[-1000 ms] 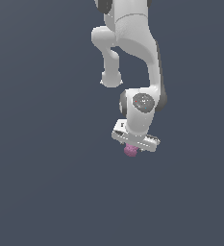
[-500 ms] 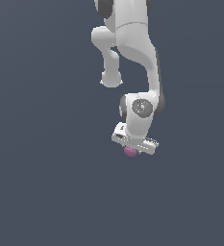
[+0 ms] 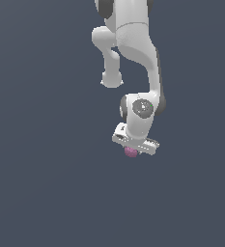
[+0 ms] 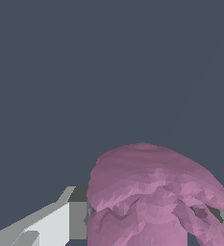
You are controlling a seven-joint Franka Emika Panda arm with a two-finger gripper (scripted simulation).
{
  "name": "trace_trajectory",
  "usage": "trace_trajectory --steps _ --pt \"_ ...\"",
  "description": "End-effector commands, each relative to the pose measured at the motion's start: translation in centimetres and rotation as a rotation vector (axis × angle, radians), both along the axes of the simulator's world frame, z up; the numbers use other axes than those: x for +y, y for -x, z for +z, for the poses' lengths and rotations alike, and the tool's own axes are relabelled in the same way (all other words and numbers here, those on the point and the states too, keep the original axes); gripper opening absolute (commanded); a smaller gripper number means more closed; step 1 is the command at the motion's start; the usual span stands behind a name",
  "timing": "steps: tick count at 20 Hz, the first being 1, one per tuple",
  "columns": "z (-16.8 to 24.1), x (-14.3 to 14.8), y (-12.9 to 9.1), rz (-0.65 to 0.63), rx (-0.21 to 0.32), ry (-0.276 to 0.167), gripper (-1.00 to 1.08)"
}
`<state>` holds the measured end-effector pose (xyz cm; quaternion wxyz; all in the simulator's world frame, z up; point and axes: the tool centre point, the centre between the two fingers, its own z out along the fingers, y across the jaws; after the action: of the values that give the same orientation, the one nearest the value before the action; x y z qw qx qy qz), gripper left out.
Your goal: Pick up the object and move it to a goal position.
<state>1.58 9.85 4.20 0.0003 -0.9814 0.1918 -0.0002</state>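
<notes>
The pinkish-purple object [image 3: 130,152] is held clamped between the fingers [image 4: 51,226] of the white gripper [image 3: 133,147], protruding at the gripper's 6 o'clock in the exterior view.

The white arm [image 3: 133,48] comes down from the top of the exterior view, bends at a rounded elbow and drops to a wrist joint [image 3: 142,108] with a dark round cap. Below the wrist the gripper [image 3: 132,150] points downward, its flat white body tilted so that the end toward the exterior view's right sits lower. Its fingers [image 4: 46,226] are closed on the pink figure [image 4: 152,197], which fills the space between them in the wrist view.
</notes>
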Motion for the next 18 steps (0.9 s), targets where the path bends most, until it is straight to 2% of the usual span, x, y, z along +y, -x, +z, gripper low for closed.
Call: trace_trajectory --steps 1,9,18 --pt "0.2 -0.2 0.0 0.000 0.000 0.000 -1.00" --pt "2.8 -3.4 0.4 0.000 0.000 0.000 -1.00" --pt "9.5 -11.4 1.4 -0.001 0.000 -0.001 -1.00"
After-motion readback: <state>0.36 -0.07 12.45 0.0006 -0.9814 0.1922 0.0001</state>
